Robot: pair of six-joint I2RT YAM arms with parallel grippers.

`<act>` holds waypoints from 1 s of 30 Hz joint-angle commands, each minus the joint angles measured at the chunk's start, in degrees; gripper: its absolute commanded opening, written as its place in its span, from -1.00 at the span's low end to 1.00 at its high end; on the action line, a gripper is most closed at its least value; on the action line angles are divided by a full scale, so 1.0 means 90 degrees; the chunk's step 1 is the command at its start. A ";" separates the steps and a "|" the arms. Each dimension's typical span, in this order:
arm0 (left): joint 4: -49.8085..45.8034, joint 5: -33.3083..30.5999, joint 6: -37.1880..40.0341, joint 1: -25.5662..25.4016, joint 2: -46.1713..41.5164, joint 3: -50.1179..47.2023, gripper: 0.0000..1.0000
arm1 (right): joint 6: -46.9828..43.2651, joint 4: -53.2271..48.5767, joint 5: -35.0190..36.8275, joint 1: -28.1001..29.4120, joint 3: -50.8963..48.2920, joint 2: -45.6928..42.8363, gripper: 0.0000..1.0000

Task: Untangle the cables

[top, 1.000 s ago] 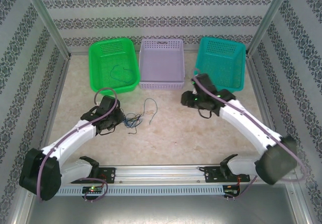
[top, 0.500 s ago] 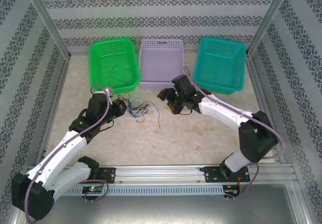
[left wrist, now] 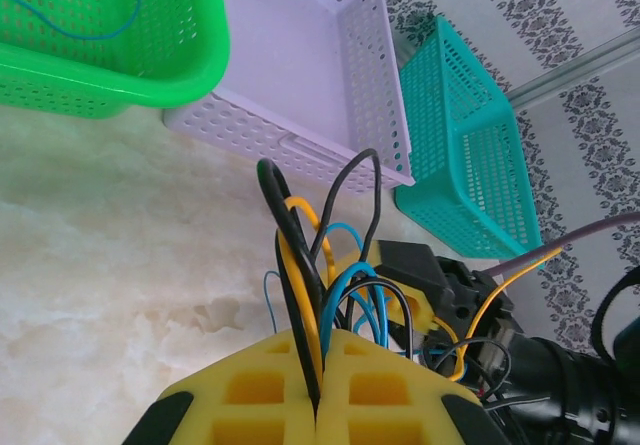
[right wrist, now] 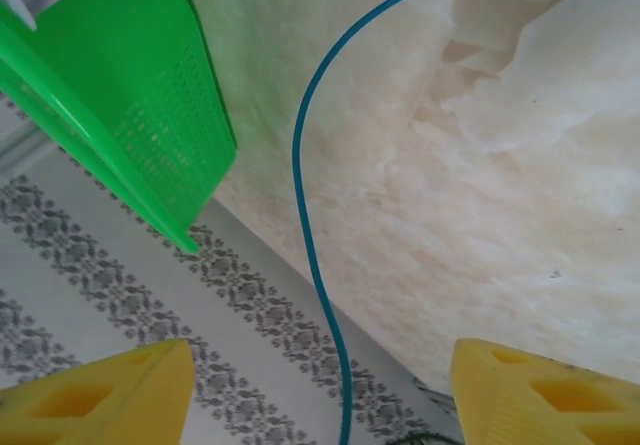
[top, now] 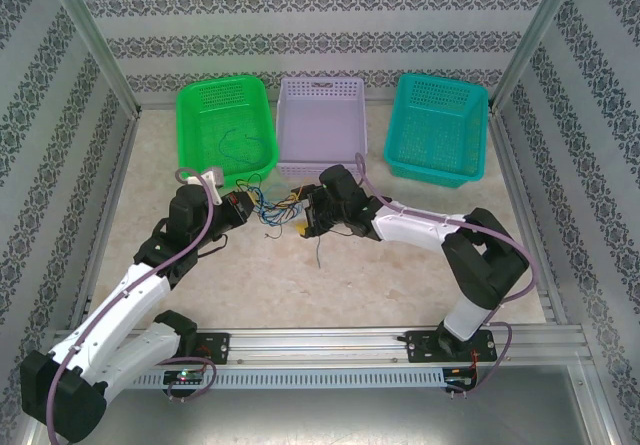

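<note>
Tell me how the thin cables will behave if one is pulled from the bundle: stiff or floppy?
Probably floppy: the blue cable runs in a loose curve through the open right pincer. Likely springy too: the cables loop up from the shut left pincer. Pulling may drag neighbours along.

Bright, even light from above fell on the pale counter (top: 350, 285); shadows were faint and soft-edged, as under the green basket (left wrist: 90, 105). The overhead view was mildly soft. In both wrist views the yellow fingers (left wrist: 380, 405) nearest the lens were about as sharp as the background.
</note>
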 commanded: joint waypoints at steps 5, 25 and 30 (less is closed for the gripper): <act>0.0190 -0.0080 -0.0098 -0.0080 -0.0298 -0.0079 -1.00 | 0.0520 0.0618 0.0597 -0.0221 -0.0258 0.0053 -1.00; -0.2318 -0.1797 -0.0325 -0.0088 0.0152 0.0233 -1.00 | -0.4581 -0.3469 0.1201 -0.2778 0.0730 -0.2407 -1.00; -0.2945 -0.2190 -0.0373 -0.0086 0.0581 0.0486 -1.00 | -0.5049 -0.3900 0.1701 -0.3045 0.1023 -0.2702 -1.00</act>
